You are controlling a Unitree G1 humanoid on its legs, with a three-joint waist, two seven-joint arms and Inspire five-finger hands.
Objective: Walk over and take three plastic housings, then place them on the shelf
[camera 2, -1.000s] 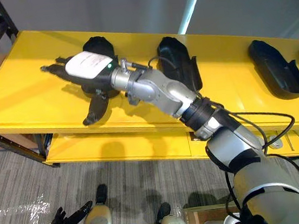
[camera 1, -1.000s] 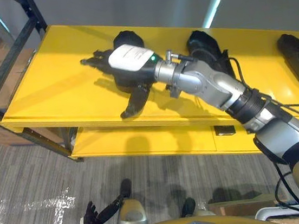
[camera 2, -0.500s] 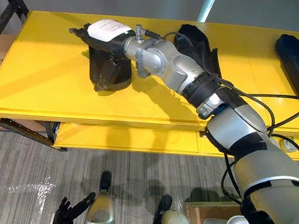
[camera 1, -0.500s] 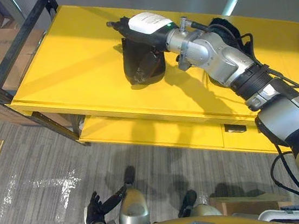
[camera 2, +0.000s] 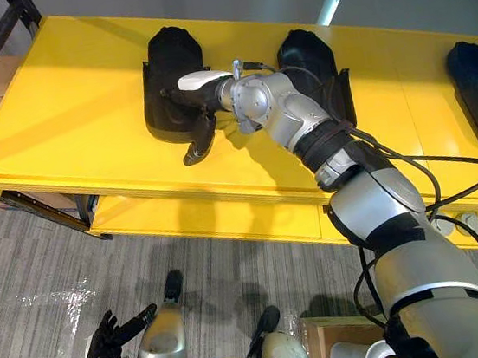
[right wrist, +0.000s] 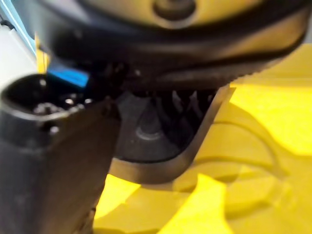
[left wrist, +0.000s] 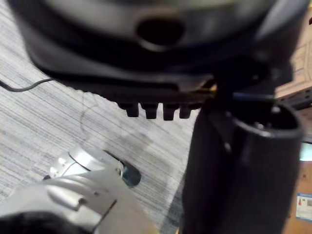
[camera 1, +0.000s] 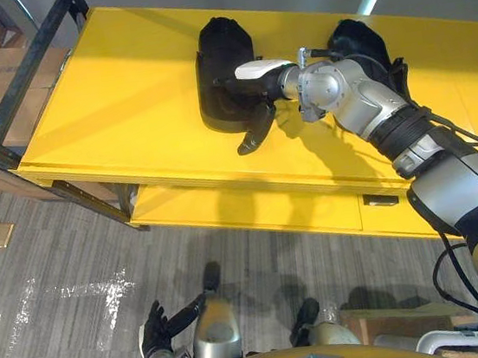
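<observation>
Left eye view: right hand (camera 1: 254, 74) rests on the near end of the leftmost plastic housing (camera 1: 218, 46) on the yellow shelf (camera 1: 109, 116), fingers straight, thumb splayed clear, gripping nothing. Housing's long axis runs front to back, crosswise to the fingers; left hand (camera 1: 158, 333) hangs relaxed, well apart

Right hand (camera 1: 257, 71) drawn back across housing (camera 1: 219, 46), grip still open, thumb swung outward.
</observation>
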